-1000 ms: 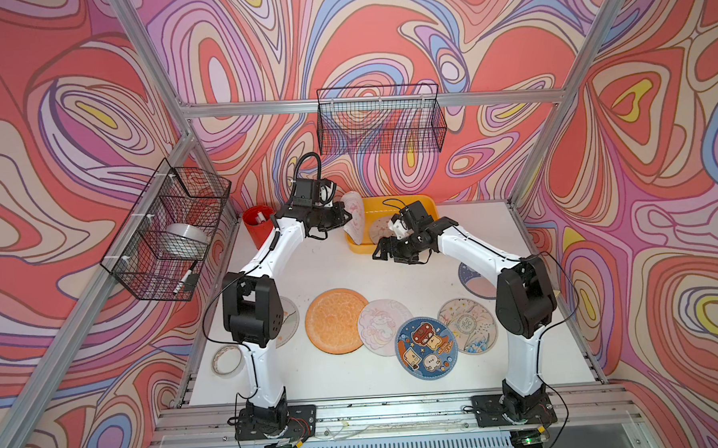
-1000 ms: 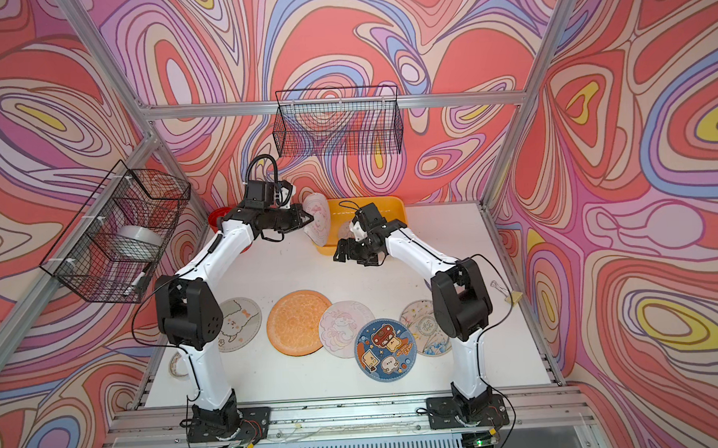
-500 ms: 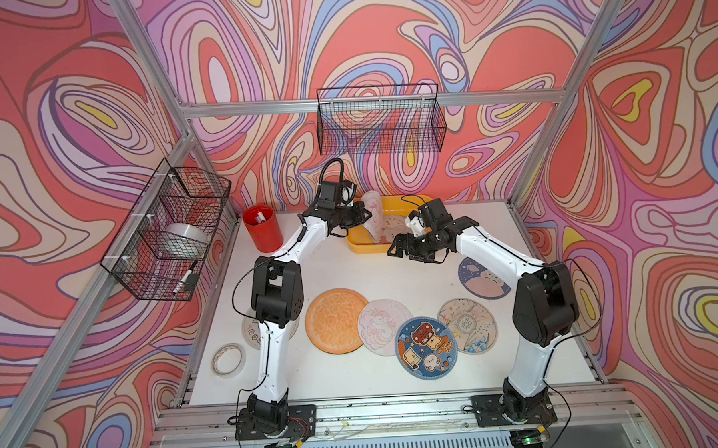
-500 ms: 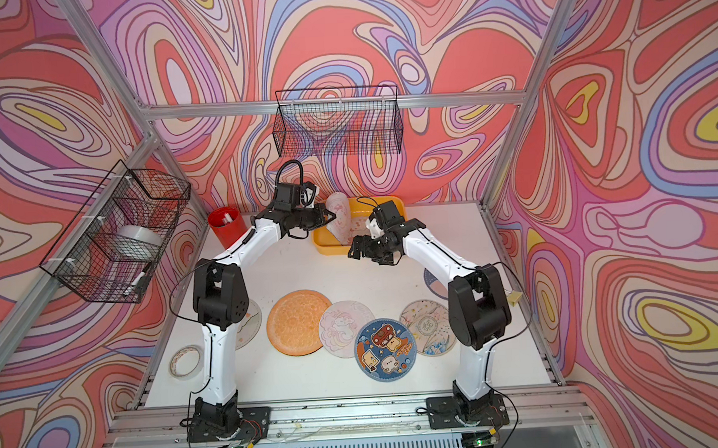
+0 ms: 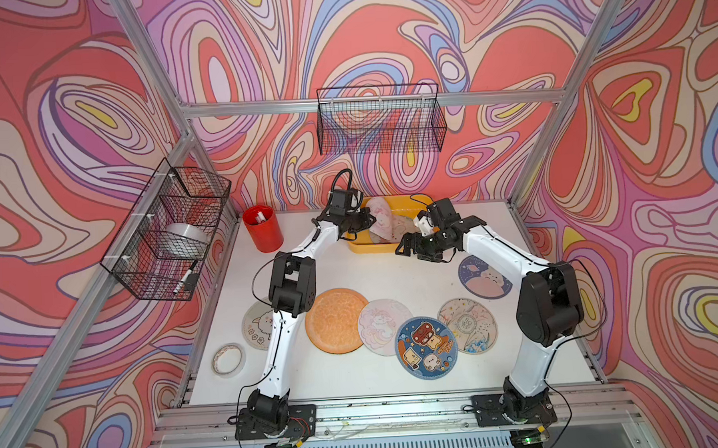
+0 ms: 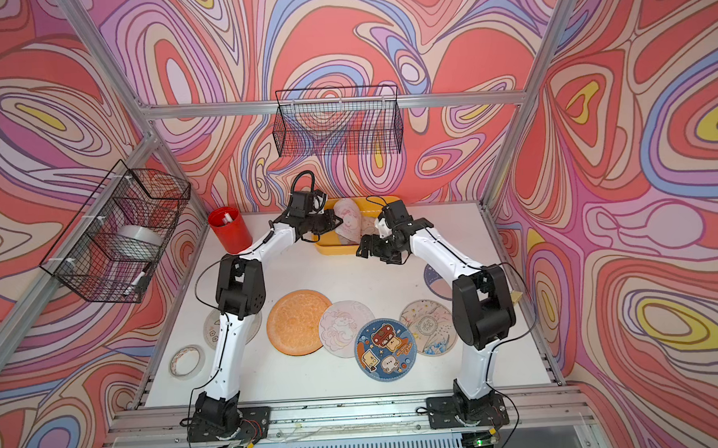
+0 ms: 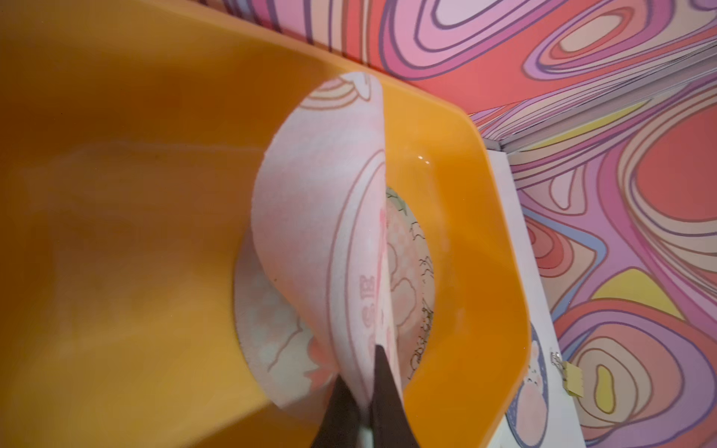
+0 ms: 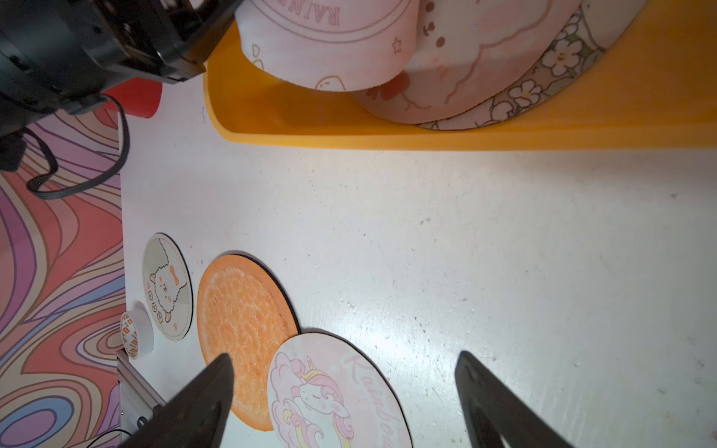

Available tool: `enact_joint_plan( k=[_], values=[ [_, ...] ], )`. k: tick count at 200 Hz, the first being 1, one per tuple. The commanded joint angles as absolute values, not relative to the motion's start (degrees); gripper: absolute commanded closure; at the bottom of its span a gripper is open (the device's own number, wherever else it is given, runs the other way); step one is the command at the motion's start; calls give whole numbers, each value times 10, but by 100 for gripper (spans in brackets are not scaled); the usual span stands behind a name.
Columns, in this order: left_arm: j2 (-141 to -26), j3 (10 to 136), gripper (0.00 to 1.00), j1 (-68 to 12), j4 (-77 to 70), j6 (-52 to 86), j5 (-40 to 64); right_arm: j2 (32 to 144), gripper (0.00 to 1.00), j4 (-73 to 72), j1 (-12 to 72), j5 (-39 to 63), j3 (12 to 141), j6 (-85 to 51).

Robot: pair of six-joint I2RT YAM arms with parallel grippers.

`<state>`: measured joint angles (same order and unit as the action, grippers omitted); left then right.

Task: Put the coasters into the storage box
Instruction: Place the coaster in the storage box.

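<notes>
**Landmark: the storage box (image 5: 360, 248), at the far edge of the desk (image 5: 372, 272).** We see the left tool (image 5: 365, 224) clenched on a pink coaster (image 5: 381, 215), its dark fingers (image 7: 390, 407) pinching the disc's rim. The disc stands on edge, curled, over the box's interior. Below it in the box lie a pale coaster (image 8: 465, 77) and, beneath that, a floral coaster (image 8: 551, 66). The right tool (image 5: 412, 252) hangs just in front of the box's near rim, jaws spread, grasping nothing. A red cup (image 5: 263, 233) stands off the box's left end, apart from it. A wire basket (image 5: 380, 120) hangs on the wall above the box, and a second wire basket (image 5: 170, 229) on the left wall. Well in front of the box lie a sheep coaster (image 5: 254, 331), an orange coaster (image 5: 336, 320), a unicorn coaster (image 5: 380, 324), a cartoon blue coaster (image 5: 427, 347) and a speckled coaster (image 5: 472, 326). A tape ring (image 5: 229, 359) lies farther out still. A dark blue coaster (image 5: 484, 277) lies nearer the box's right end, beside the right arm (image 5: 500, 248). Against a second ago, the pink coaster has travelled from the box's left end to over its middle. The left arm (image 5: 308, 244) has uncovered the red cup, and the right arm now hides less of the dark blue coaster.
</notes>
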<state>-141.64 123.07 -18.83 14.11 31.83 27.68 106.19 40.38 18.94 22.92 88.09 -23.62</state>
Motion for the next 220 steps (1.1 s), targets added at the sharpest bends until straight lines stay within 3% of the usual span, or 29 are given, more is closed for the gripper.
enact_joint_plan(
  k=[1,38,91,128,220],
  values=[
    [-1415,1253,73,-192,188,286,221,1042,9,410,183,221,878,-226],
    [-1397,1245,36,-192,216,258,182,1043,9,411,171,207,876,-227],
    [-1377,1245,8,-193,224,248,170,1051,7,425,144,180,885,-225],
    [-1354,1229,0,-193,230,237,166,1053,7,434,124,158,886,-223],
    [-1277,1124,0,-206,218,248,212,1121,2,525,-6,31,937,-223]
  ],
)
